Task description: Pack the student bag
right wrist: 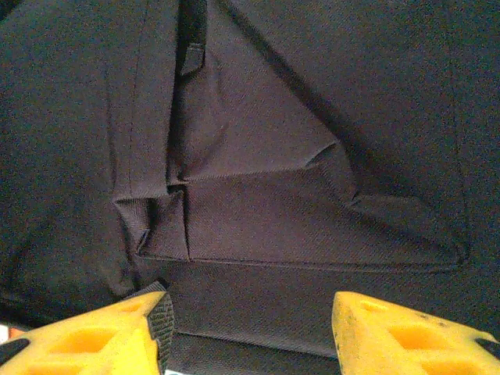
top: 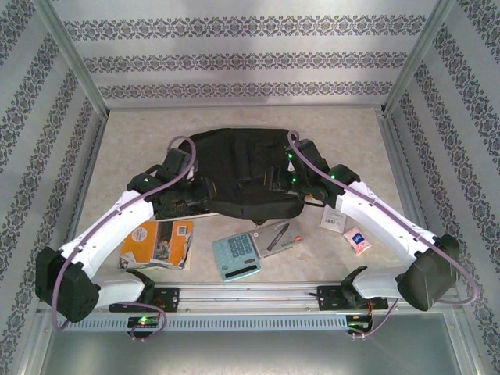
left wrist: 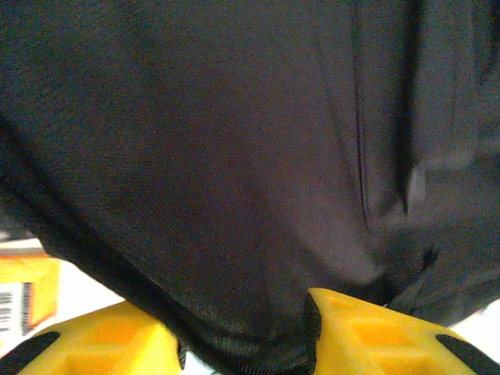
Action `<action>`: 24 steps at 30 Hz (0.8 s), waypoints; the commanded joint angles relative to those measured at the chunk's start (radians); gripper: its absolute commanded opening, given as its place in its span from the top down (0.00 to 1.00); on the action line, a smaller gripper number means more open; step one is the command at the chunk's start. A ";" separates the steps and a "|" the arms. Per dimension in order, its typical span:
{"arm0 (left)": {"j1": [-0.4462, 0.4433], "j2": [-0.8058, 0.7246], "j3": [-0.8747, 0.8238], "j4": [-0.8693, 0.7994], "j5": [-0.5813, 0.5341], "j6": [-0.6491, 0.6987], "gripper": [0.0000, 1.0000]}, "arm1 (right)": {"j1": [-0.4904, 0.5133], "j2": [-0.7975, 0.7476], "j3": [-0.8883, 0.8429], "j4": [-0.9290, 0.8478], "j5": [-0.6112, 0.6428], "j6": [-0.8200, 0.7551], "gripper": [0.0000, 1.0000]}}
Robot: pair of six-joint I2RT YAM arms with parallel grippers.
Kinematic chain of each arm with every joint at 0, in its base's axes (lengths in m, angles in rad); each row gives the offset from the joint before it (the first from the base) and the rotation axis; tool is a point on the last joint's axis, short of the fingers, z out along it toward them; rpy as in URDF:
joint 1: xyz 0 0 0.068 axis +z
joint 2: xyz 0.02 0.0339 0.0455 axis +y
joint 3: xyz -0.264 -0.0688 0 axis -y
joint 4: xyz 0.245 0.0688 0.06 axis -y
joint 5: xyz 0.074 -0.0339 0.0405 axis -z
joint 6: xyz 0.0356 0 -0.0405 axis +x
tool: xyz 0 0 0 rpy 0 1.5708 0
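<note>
Reaching in from both sides, the two arms meet at the student bag (top: pixel 242 168), a large black soft fabric backpack lying flat in the middle of the pale stone-patterned table (top: pixel 125 133).

- Left gripper (left wrist: pixel 242 344): yellow fingers (left wrist: pixel 94 344) parted part way, with a sag of the black cloth lying in the gap. Cloth not visibly squeezed. Reads as opening at the bag's left near edge, likely to lift or spread the fabric.
- Right gripper (right wrist: pixel 250 344): fingers (right wrist: pixel 406 328) part open, nothing between them, poised just over a stitched triangular fold and seam on the bag's right side. Judged to be lining up for a grip there, so the two arms can pull the cloth apart.

Containers:
- The bag is the sole container. No open mouth or zipper gap can be made out from above or at the wrists; contents cannot be told.
- Nothing seen inside. Loose items all lie on the table between the bag and the arm bases: an orange printed booklet (top: pixel 160 242) on the left, a light blue desk calculator (top: pixel 236 255), a grey flat case (top: pixel 280 234) just beside it, a small white tag (top: pixel 333 216), and a pink packet (top: pixel 357 240) on the right.

Judgement: packing not begun; opening the bag comes first.
</note>
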 commanded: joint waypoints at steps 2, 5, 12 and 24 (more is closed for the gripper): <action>-0.100 0.041 0.106 -0.192 -0.194 0.301 0.54 | 0.004 -0.054 0.011 -0.042 0.031 -0.131 0.44; -0.136 0.083 0.155 -0.230 -0.244 0.347 0.53 | 0.003 -0.060 0.020 -0.070 0.043 -0.159 0.44; -0.139 0.105 0.173 -0.242 -0.187 0.400 0.47 | -0.001 -0.113 -0.034 -0.051 0.040 -0.158 0.40; -0.272 0.340 0.281 -0.093 -0.042 0.389 0.34 | -0.039 -0.146 -0.105 0.003 -0.056 -0.131 0.47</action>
